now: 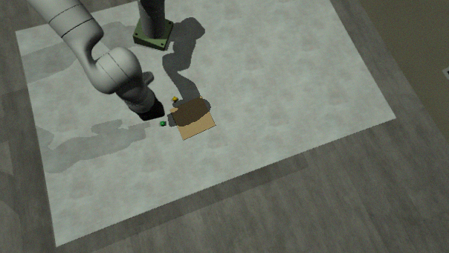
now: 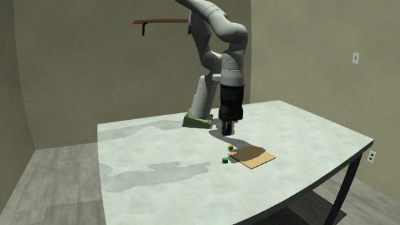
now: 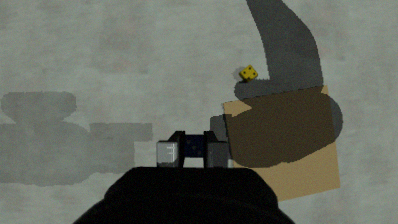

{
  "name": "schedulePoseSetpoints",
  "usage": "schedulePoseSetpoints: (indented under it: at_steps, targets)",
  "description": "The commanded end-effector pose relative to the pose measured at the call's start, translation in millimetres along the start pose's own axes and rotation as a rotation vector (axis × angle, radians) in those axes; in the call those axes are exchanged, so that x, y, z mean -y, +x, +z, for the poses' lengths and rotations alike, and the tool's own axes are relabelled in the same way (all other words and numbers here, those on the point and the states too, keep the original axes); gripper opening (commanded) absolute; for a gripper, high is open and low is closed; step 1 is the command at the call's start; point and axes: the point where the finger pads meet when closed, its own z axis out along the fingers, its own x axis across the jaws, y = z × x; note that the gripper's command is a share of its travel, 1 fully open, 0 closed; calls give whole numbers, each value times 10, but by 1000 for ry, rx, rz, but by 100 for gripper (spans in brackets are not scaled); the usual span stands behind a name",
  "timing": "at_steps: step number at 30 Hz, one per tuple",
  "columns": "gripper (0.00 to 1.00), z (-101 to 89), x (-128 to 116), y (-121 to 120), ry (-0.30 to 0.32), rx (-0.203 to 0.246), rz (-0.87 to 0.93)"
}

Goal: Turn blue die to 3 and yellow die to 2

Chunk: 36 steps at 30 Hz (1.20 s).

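Note:
My gripper is shut on the blue die and holds it well above the table, near the mat's near-left edge; in the exterior view the die shows between the fingers. The tan mat lies flat on the table, partly in the arm's shadow, and also shows in the other views. The yellow die lies on the table just off the mat's corner. The green die lies on the table beside the mat's left edge; the wrist view does not show it.
The arm's green base stands at the back of the table. The arm's lower links hang over the area left of the dice. A wall shelf is far behind.

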Motion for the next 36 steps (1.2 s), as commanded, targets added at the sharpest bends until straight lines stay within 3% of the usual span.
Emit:
schedulePoseSetpoints:
  at_steps: [1, 3, 4, 7, 12, 29, 36]
  targets:
    - [34, 16, -205, 429, 6, 4, -84]
    - [34, 7, -303, 717, 5, 2, -114]
    - [34, 7, -303, 717, 5, 2, -114]
    - [34, -5, -386, 1044, 3, -1, -146]
    - [34, -11, -413, 1184, 2, -3, -160]
    - [34, 0, -415, 1196, 2, -3, -161]
    - [34, 152, -418, 1196, 3, -3, -162]
